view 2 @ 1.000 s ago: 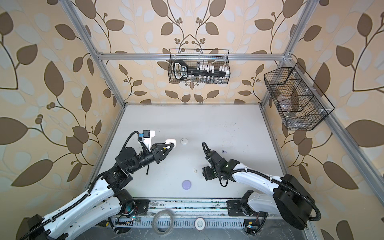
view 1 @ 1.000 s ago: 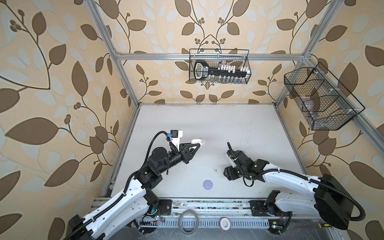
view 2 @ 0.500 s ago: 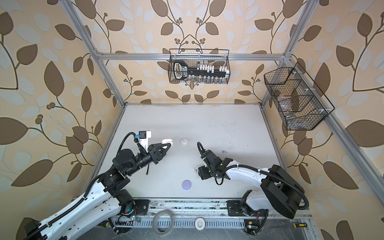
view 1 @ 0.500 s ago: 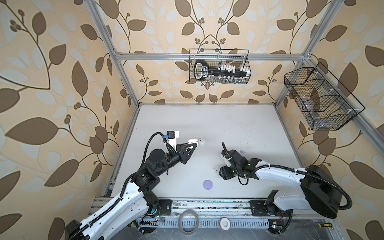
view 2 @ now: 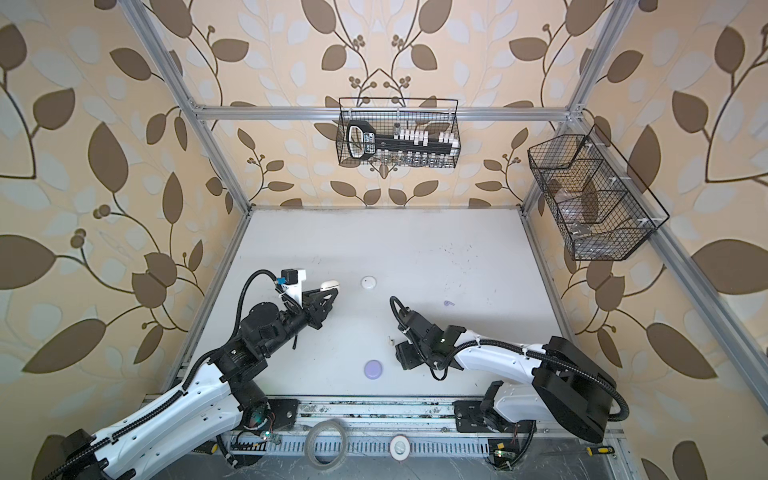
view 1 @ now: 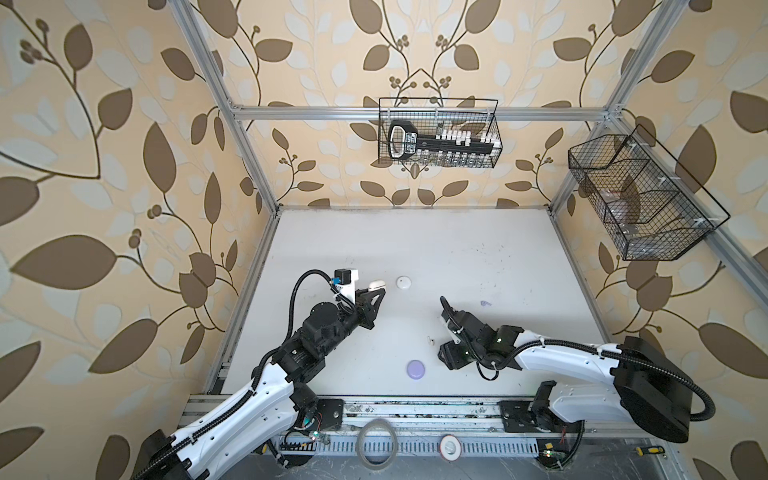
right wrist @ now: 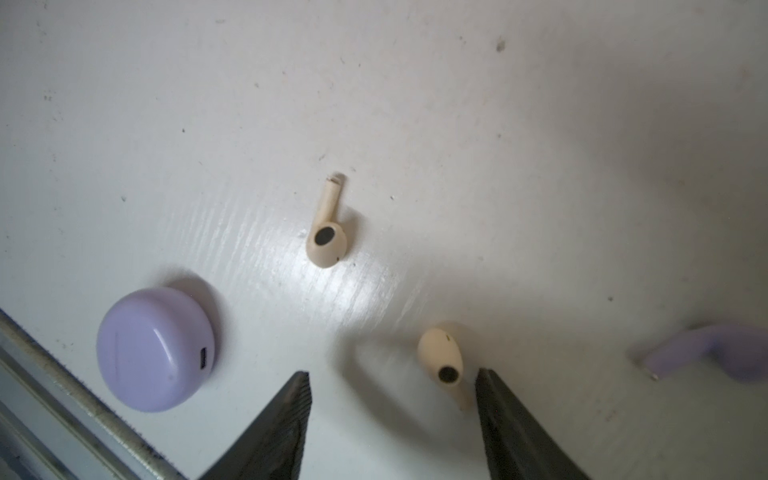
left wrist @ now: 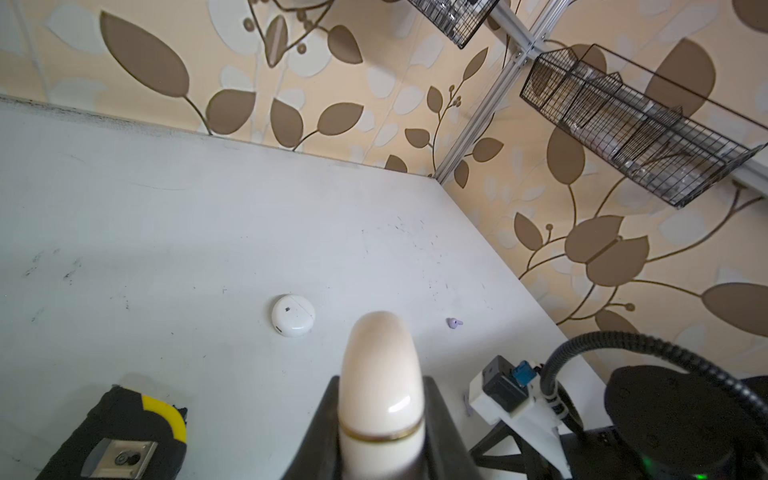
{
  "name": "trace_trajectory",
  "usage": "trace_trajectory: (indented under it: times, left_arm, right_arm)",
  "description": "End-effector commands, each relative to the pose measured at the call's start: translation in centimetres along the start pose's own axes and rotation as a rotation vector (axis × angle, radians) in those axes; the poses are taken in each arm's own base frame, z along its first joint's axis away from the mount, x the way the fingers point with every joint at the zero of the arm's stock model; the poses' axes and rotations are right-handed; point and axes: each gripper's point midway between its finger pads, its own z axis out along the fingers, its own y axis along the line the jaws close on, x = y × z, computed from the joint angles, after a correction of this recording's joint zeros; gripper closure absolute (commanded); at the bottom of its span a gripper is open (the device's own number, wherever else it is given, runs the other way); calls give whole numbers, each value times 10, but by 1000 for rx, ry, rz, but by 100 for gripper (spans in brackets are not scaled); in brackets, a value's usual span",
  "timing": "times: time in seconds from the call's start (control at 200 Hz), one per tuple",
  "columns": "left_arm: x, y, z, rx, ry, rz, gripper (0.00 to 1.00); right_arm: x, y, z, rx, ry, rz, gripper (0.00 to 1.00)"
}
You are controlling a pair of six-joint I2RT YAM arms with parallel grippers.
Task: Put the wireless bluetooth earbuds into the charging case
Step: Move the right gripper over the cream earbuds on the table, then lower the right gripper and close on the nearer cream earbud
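The right gripper (right wrist: 394, 374) has moved over a cream earbud (right wrist: 440, 357), open fingers (right wrist: 511, 424) astride it; left gripper (left wrist: 380, 388) clamps the case (left wrist: 380, 361); pickup ready.

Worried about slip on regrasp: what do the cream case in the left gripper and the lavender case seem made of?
Cream case: seemingly hard glossy plastic, crisp highlight, gold-toned seam band. Lavender case: likely plastic, softer satin sheen, moulded port.
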Motion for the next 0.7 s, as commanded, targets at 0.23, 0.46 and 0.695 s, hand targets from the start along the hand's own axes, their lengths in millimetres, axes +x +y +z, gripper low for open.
trace_trajectory:
  times: [0.23,0.46,0.695]
  left_arm:
    - [-19,-7,-2,18,-84,101,100]
    - [-18,-6,-2,14,-83,112,100]
    - [-19,-8,-3,27,-82,113,100]
  right_arm:
    - [9,9,-11,-35,-31,0,45]
    - [2,-4,-20,34,-79,6,47]
    - [1,-10,-12,51,-59,11,45]
